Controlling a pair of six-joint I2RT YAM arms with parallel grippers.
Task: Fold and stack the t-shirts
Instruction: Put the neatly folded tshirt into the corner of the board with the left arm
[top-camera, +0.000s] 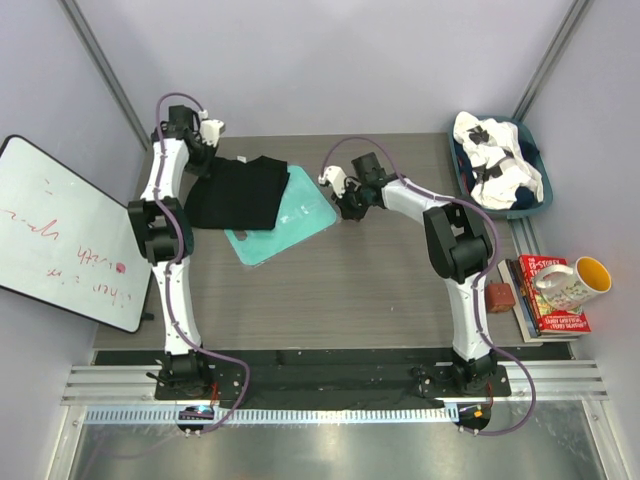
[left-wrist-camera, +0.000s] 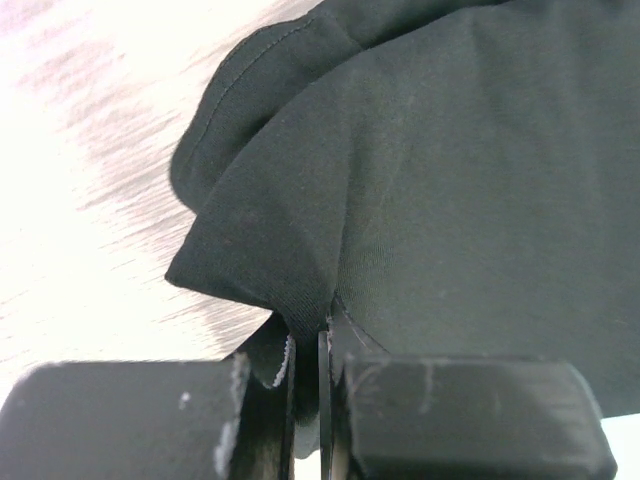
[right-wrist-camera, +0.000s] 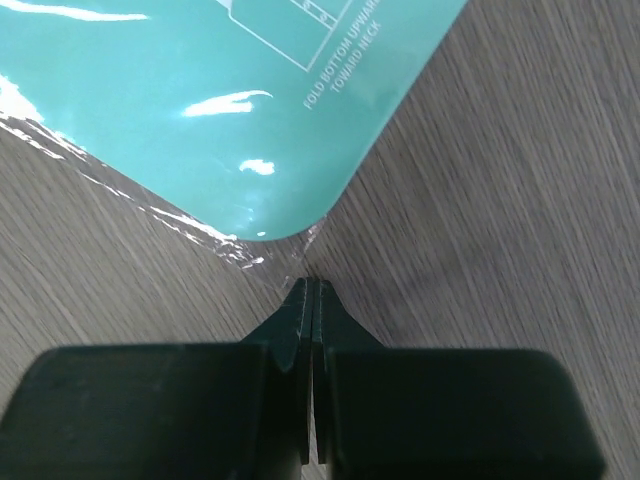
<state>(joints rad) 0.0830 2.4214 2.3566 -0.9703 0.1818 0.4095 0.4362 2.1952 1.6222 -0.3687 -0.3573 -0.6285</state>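
Folded into a dark block on the far-left part of the counter (top-camera: 330, 300): black t-shirt (top-camera: 238, 192), its right portion overlapping the left side of the flat teal board (top-camera: 295, 225). At the shirt's far-left corner, left gripper (top-camera: 212, 155), clenched on the cloth. In the left wrist view, a bunched fold of the shirt's stitched edge pinched between the two fingers (left-wrist-camera: 250, 420), only a thin slit between them, the rest of the black fabric filling the right and upper part of the view, pale counter off to the left. No print or script visible on the shirt as folded. On the opposite side of the board, right gripper (top-camera: 343, 212), clamped fully together and grasping nothing that can be made out. In the right wrist view, tips meeting just beside the board's rounded corner, next to a strip of clear film along its edge; contact with the film impossible to tell. Well apart from both grippers, crumpled in the blue bin (top-camera: 456, 168) at the far-right corner: white t-shirt with black patches (top-camera: 497, 160).
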